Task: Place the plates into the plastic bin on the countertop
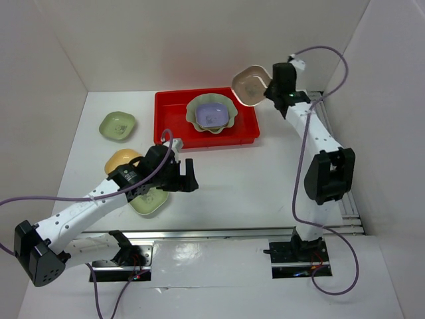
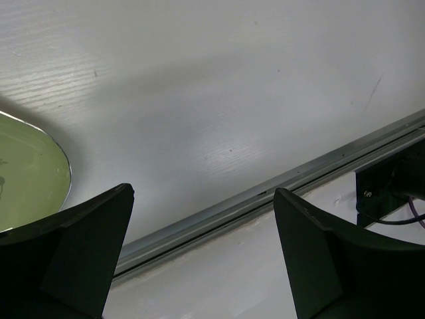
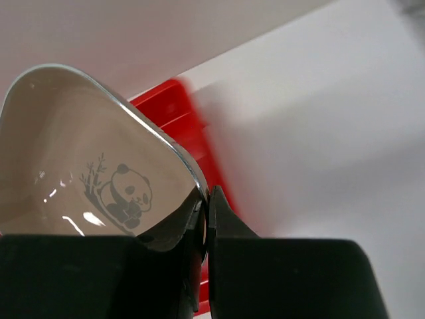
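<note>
Transfer of the beige plate (image 1: 251, 85) is the step in hand, as I read it. My right pincer (image 1: 267, 90) is clamped on the plate's edge, its fingers pressed together with the edge between them. The wrist view shows the panda print (image 3: 119, 193) on the inside of the dish. From above, the plate hangs tilted in the air at the far right corner of the red bin (image 1: 169, 126), overlapping that corner rather than sitting over the middle. Inside the bin lies the large scalloped plate (image 1: 194, 114) with the lavender plate (image 1: 212, 116) nested in it.

Next I would swing left and a little nearer, level the dish and lower it onto the stack or the bare red floor beside it, then let go. Dropped at this tilt, it could land on edge.

My left pincer (image 1: 186, 174) stands open and empty over the countertop (image 1: 239, 186), just right of a pale green plate (image 1: 149, 203) that lies under the arm. A yellow plate (image 1: 119, 159) and a second green plate (image 1: 118, 126) wait further left
</note>
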